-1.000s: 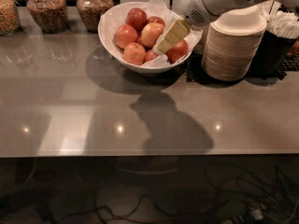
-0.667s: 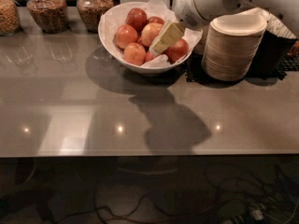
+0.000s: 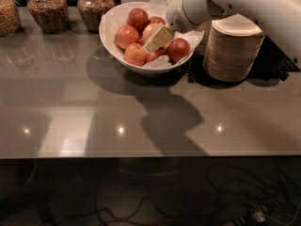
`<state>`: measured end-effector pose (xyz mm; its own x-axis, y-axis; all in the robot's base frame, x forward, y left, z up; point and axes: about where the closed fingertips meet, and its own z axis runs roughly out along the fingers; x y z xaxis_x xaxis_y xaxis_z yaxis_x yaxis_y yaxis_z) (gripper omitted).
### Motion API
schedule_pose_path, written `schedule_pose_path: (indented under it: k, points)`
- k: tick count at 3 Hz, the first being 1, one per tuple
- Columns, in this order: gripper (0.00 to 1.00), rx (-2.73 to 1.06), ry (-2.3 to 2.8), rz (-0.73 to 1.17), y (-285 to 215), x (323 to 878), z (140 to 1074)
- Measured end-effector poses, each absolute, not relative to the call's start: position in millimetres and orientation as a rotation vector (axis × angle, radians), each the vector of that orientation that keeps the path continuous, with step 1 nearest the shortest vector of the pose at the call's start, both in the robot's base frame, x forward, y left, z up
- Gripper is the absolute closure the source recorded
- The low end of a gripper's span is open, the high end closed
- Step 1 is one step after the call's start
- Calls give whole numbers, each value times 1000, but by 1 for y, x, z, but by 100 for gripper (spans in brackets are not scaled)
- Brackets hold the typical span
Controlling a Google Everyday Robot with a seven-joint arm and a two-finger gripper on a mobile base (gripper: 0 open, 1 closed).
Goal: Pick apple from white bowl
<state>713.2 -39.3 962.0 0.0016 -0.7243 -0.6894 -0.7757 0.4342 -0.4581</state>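
Note:
A wide white bowl (image 3: 113, 34) lined with crinkled white paper stands at the back middle of the grey counter. It holds several red apples; one pale apple (image 3: 148, 30) lies in the middle, and a darker one (image 3: 178, 50) at the right. My gripper (image 3: 154, 42) reaches in from the upper right on a white arm. Its cream fingers (image 3: 159, 36) point down-left over the middle of the bowl, right beside the pale apple. Part of that apple is hidden behind them.
A stack of cream disposable bowls (image 3: 233, 47) stands right of the white bowl on a black mat (image 3: 275, 69). Glass jars of grain and nuts (image 3: 95, 6) line the back left. The counter's front edge (image 3: 150, 154) runs across below, with cables underneath.
My arm has swung left, carrying the gripper from the bowl's right side to over the middle of the apples. The apples have not visibly moved.

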Motion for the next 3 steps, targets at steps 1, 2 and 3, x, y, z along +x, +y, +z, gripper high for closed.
schedule_pose_path:
  k: [1, 2, 3]
  points:
    - [18, -1299, 1751, 69, -38, 722, 953]
    - [19, -1296, 1771, 69, -39, 728, 945]
    - [23, -1293, 1788, 70, -39, 733, 937]
